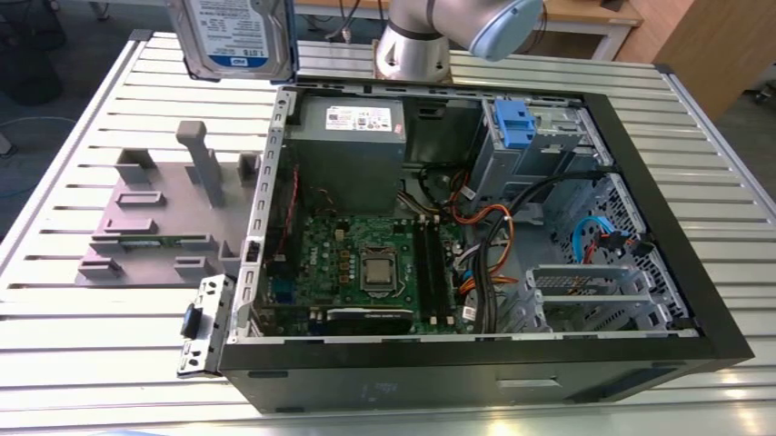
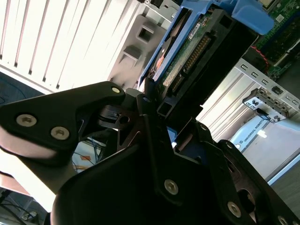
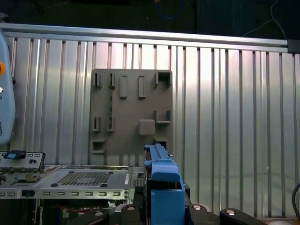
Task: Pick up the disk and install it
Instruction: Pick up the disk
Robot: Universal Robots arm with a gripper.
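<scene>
Where the disk [image 1: 231, 36] hangs: in the air over the far edge of the table [image 1: 73, 345], above the open computer case [image 1: 485, 381] at its far corner on the exterior view's left, touching neither.
Long axis: close to vertical, slightly tilted, with a short edge pointing down at the table.
Faces: the white-and-blue label is turned toward the exterior camera. The second wrist view shows the disk edge-on, with its connector row and the blue bracket [image 2: 248, 14].
Gripper [image 2: 157, 110]: clenched on the disk's near end, with black linkage on either side of the bracket in the first wrist view.
Stand [image 1: 158, 218]: grey, on the table beside the case, well below the disk.
Arm base [image 1: 412, 45]: behind the case, near the disk on the exterior view's right.
</scene>
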